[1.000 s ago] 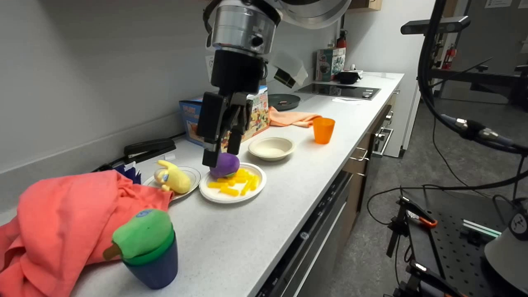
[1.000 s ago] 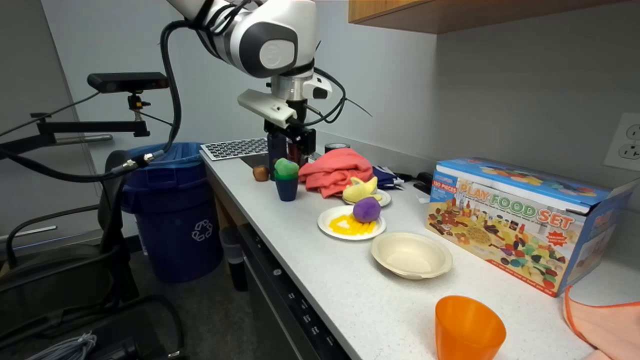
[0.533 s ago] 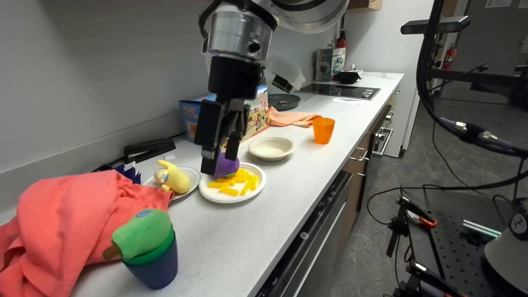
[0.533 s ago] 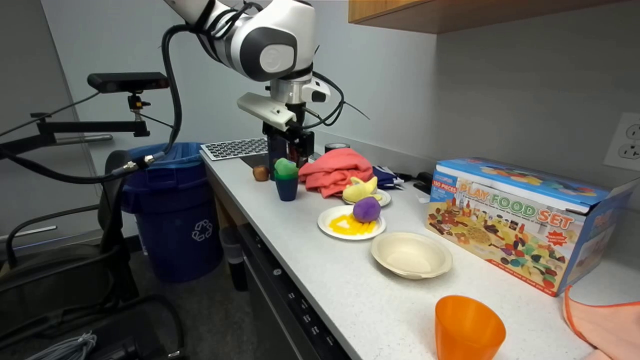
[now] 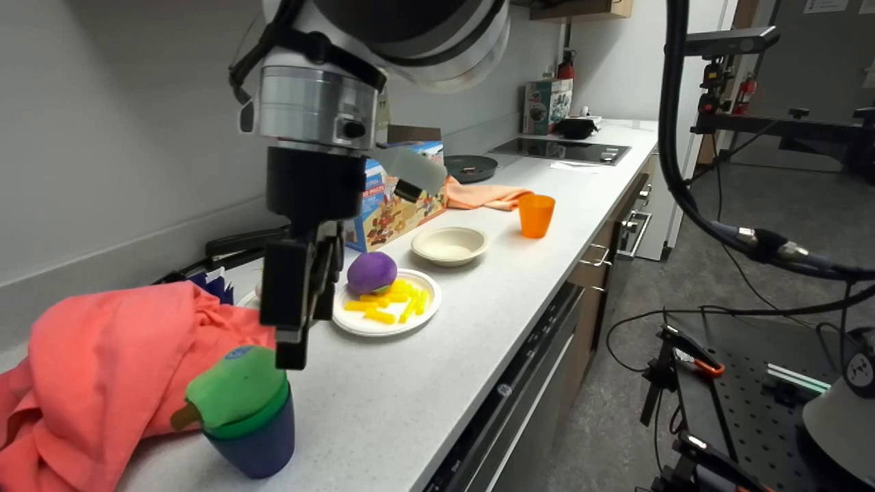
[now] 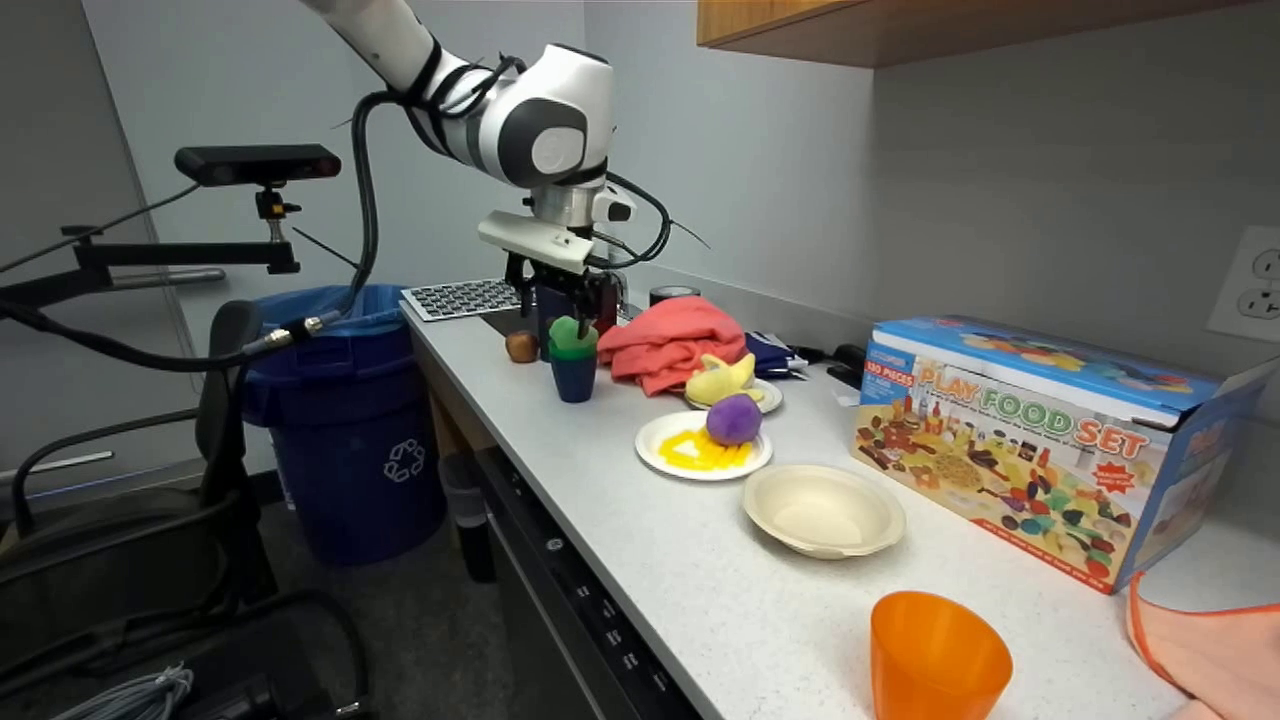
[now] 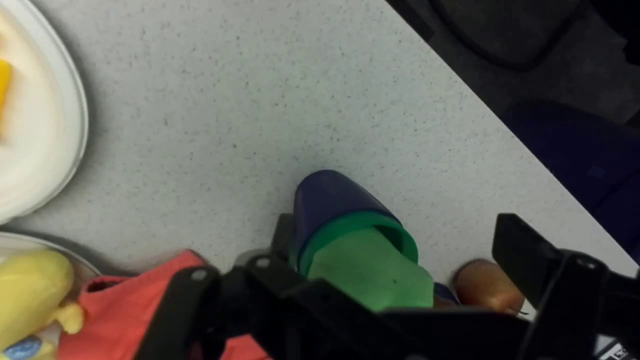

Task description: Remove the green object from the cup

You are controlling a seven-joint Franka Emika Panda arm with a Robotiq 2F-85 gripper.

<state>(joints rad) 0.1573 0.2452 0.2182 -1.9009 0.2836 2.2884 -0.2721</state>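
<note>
The bright green rounded lump [image 5: 238, 386] is sitting in the mouth of the short, wide dark blue plastic cup with a green upper part [image 5: 260, 449], with a good chunk of it poking out past the rim. That cup's upright on the pale speckled bench [image 5: 362, 403], near left in an exterior view, with a crumpled coral-red cloth [image 5: 130, 362] just beside it. The black two-fingered end effector [image 7: 397, 227] has its fingers spread well apart, and in the wrist view the cup and lump show up in the gap between them, nearer the left one. It's hanging really close, but I honestly can't tell if either finger touches anything. Farther off on the bench you've got a round white plate [image 5: 362, 328] with a purple ball-like thing [image 5: 371, 272] and some yellow sticks [image 5: 380, 316] on it, then a shallow cream bowl [image 5: 449, 247], then a small orange plastic cup [image 5: 536, 216] to the right. In an exterior view a colourful cardboard box [image 6: 1010, 460] marked "PLAY FOOD SET" stands over on the right.
</note>
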